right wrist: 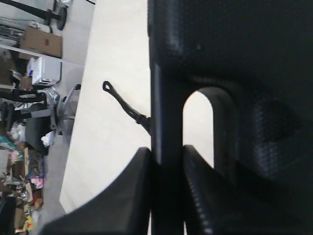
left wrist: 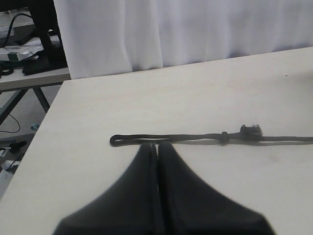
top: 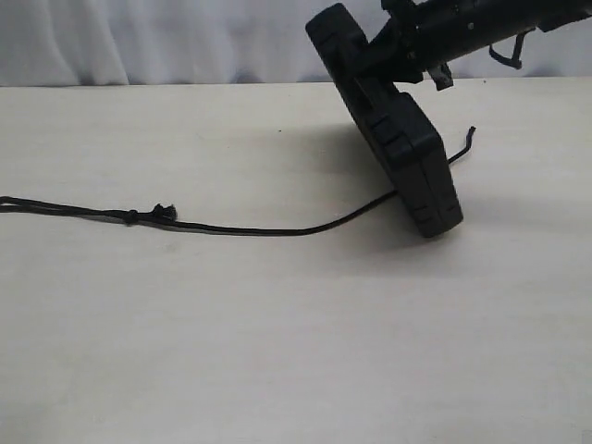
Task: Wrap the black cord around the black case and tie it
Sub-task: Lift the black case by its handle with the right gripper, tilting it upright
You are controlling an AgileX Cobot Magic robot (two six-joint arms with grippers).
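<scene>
Nearest the left wrist camera, the left gripper [left wrist: 157,147] is seen with its black fingers pressed together on nothing, poised just short of the end loop of the long thin black braided cord [left wrist: 195,138]. The flat rectangular black plastic case [top: 407,157] is clamped by the right gripper [right wrist: 166,154] at its handle-slot edge and is held tilted, its lower corner clear of the pale table [top: 277,370]. It is being carried over the cord: the cord is laid across the table, passes the case's base and emerges beyond. No obstacle is seen on the table; a white curtain [top: 139,37] hangs behind.
</scene>
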